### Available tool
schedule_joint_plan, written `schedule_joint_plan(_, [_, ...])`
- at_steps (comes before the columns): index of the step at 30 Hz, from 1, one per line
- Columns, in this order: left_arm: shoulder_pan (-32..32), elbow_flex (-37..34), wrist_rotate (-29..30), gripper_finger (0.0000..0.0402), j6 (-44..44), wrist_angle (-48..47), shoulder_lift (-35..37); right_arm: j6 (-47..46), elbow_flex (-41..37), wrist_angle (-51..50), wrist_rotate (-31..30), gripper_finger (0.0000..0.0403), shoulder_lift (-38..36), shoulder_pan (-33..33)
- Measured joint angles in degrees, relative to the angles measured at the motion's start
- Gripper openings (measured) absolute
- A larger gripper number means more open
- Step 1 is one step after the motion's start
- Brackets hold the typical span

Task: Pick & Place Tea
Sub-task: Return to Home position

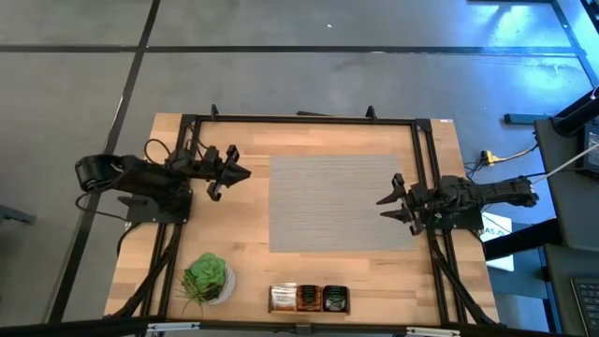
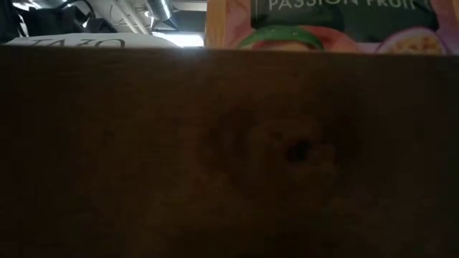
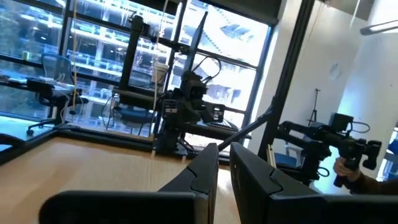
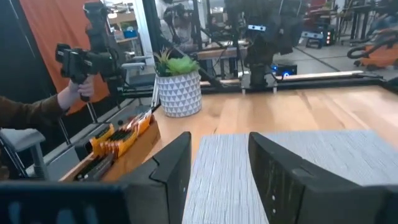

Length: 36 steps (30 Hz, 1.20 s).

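The tea is a row of small sachets (image 1: 309,298) standing in a low wooden box (image 1: 281,310) at the table's near edge. The right wrist view shows them as orange packets (image 4: 121,134). In the low view the box wall (image 2: 229,143) fills the picture, and only the packet tops (image 2: 323,29) show above it. My left gripper (image 1: 241,173) (image 3: 224,152) hovers over bare wood left of the grey mat (image 1: 337,201), with a narrow gap between its fingers and nothing in it. My right gripper (image 1: 384,201) (image 4: 219,140) hangs open over the mat's right edge. Both are far from the tea.
A green potted plant (image 1: 206,278) (image 4: 179,87) stands at the near left, beside the tea box. A black frame (image 1: 299,119) runs around the table. Beyond the table a person's hand (image 4: 74,87) holds a control handle.
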State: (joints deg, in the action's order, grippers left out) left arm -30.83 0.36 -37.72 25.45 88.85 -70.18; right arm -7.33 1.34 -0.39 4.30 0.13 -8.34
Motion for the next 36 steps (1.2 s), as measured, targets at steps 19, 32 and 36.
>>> schedule_joint_plan(19, [5.8, 0.0, 11.0, 0.0038, -2.7, -7.8, 2.5, 0.2, 1.6, -5.7, -2.8, 0.0161, -0.1, 0.0])
schedule_joint_plan(32, [6.3, 0.0, 13.4, 0.0038, -4.0, -25.7, 17.4, -0.1, 1.6, -5.6, -2.7, 0.0161, -0.1, 0.0])
schedule_joint_plan(36, [8.7, 0.0, 20.1, 0.0038, -5.6, -33.8, 22.1, -0.1, 1.6, -5.6, -2.7, 0.0161, -0.1, 0.0])
